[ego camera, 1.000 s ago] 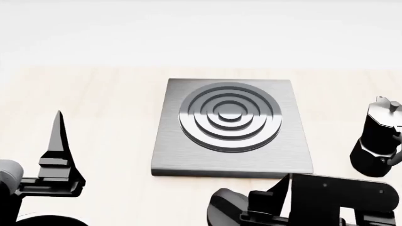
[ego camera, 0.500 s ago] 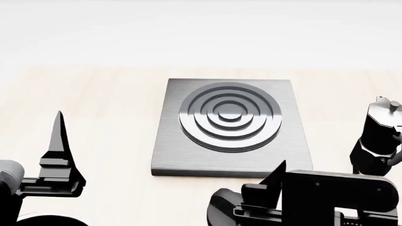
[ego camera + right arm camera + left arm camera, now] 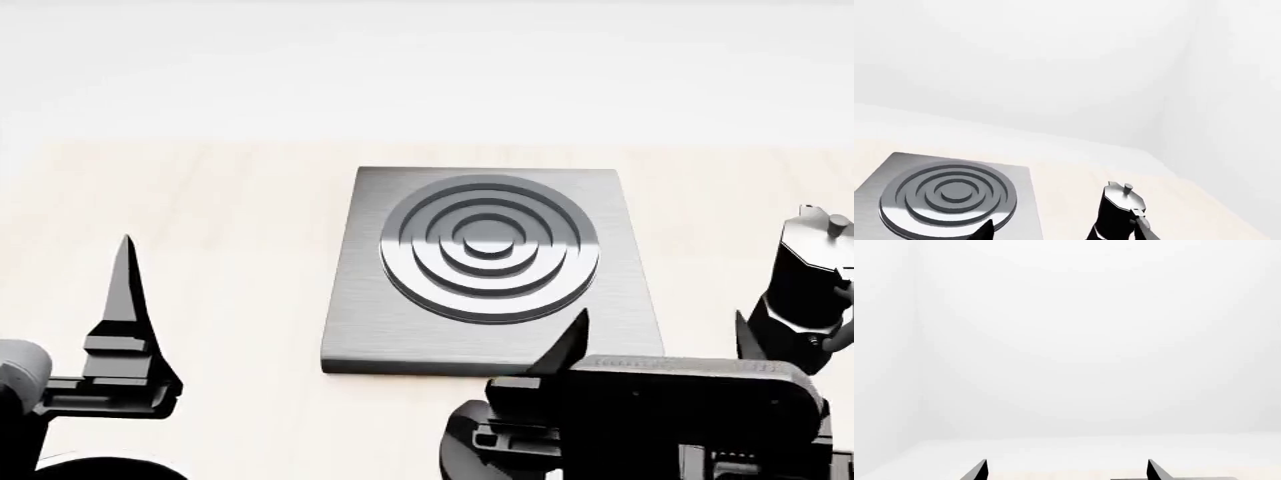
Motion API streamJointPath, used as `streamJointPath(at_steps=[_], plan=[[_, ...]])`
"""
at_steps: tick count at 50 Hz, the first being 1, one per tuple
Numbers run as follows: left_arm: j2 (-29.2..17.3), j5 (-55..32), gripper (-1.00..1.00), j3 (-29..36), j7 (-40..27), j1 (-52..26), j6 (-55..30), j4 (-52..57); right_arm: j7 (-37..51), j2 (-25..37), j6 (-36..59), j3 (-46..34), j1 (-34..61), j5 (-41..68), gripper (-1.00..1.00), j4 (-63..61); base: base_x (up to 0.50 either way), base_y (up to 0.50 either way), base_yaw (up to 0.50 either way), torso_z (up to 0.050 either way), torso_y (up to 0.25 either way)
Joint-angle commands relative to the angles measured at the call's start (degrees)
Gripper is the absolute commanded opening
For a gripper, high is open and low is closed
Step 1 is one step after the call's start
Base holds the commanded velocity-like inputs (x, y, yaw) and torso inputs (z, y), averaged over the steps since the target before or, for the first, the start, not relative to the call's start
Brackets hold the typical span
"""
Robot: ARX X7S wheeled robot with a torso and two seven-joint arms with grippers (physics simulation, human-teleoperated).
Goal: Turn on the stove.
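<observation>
One pale wooden table (image 3: 200,230) under white walls (image 3: 1087,340).

pale wood table (image 3: 200,250): stove (image 3: 387,320) centre, moka pot (image 3: 801,300) right.

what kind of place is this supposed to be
Probably a bare simulated kitchen counter: a light wooden table carries a metal stove with ring burner and a black moka pot, with blank white walls behind.
</observation>
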Motion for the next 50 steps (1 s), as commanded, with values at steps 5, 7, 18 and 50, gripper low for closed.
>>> streamJointPath(at_steps=[5, 7, 18, 50], plan=[[-0.17, -0.13, 1.00, 0.23, -0.29, -0.11, 0.14, -0.20, 0.41, 2.49, -3.69, -5.81, 1.30, -2.09, 1.00, 0.07, 0.00, 0.00, 0.00, 0.000, 0.000], [-0.18, -0.18, 1.00, 0.24, -0.31, -0.11, 0.21, -0.18, 0.54, 2.59, -3.67, -6.70, 1.65, -2.31, 1.00, 0.10, 0.00, 0.00, 0.00, 0.000, 0.000], [-0.30, -0.40, 1.00, 0.31, -0.51, -0.14, 0.23, -0.26, 0.79, 3.19, -3.93, -9.34, 2.78, -2.91, 1.00, -0.35, 0.00, 0.00, 0.00, 0.000, 0.000], [-0.82, -1.12, 1.00, 0.74, -1.09, -0.23, 0.09, 1.01, 4.31, 3.15, 0.76, -11.16, 6.34, -2.69, 1.00, -5.77, 0.00, 0.00, 0.00, 0.000, 0.000]])
